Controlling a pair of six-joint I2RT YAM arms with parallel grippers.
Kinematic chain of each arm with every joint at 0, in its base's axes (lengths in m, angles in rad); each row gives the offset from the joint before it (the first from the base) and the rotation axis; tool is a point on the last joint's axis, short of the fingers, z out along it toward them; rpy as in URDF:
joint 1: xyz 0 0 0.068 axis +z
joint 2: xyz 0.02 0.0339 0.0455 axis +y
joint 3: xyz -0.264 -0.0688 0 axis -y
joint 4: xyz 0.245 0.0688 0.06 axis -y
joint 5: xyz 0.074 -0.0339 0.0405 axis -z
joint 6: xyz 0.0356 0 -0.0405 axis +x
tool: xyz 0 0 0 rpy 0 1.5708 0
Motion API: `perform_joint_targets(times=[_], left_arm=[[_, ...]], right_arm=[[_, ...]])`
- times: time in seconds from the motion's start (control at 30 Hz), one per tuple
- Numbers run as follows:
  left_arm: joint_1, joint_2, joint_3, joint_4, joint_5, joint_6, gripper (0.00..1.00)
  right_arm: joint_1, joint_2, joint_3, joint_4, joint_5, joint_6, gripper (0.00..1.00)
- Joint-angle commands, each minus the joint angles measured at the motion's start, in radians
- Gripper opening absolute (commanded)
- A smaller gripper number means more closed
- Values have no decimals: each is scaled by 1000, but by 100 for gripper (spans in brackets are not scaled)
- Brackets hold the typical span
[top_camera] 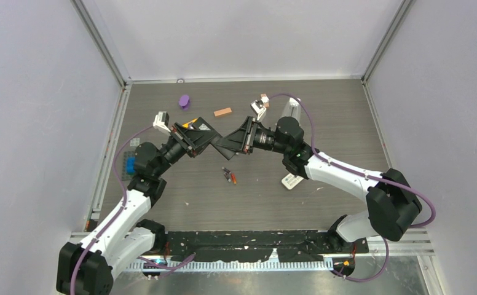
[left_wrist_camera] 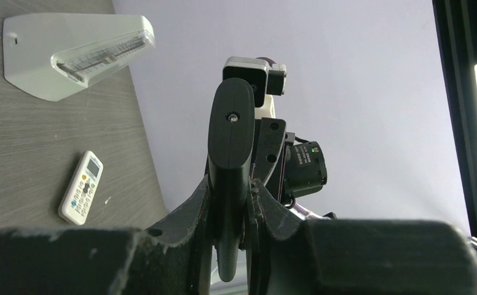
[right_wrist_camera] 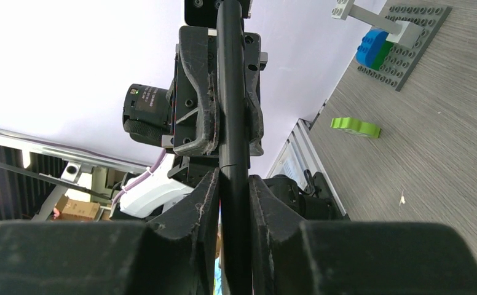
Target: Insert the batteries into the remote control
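A black remote (top_camera: 221,143) hangs above the middle of the table, held at both ends. My left gripper (top_camera: 208,139) is shut on its left end, and the left wrist view shows the remote (left_wrist_camera: 230,135) upright between the fingers (left_wrist_camera: 187,215). My right gripper (top_camera: 235,144) is shut on its right end, and the right wrist view shows the remote (right_wrist_camera: 232,123) edge-on between the fingers (right_wrist_camera: 202,203). The batteries (top_camera: 228,176), two dark and one red-orange, lie loose on the table just in front of the grippers.
A white remote (top_camera: 292,180) lies under the right arm, also in the left wrist view (left_wrist_camera: 81,187). Behind are a purple piece (top_camera: 184,101), an orange-brown block (top_camera: 222,112) and a white wedge stand (left_wrist_camera: 70,52). A brick plate (right_wrist_camera: 408,43) and a green piece (right_wrist_camera: 355,126) sit left.
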Motion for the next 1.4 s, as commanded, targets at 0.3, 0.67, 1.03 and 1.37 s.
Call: perform_joint_targets(times=[0.3, 0.67, 1.03, 1.37], left_arm=[[6, -89, -16, 96, -245, -53, 0], [12, -160, -36, -11, -353, -51, 0], [12, -187, -48, -48, -409, -50, 0], [12, -145, -3, -35, -425, 0, 0]], right_arm=[[0, 16, -122, 91, -24, 25, 16], [-11, 19, -141, 124, -31, 34, 14], [-20, -7, -165, 93, -6, 17, 19], [-33, -52, -230, 76, 26, 23, 20]])
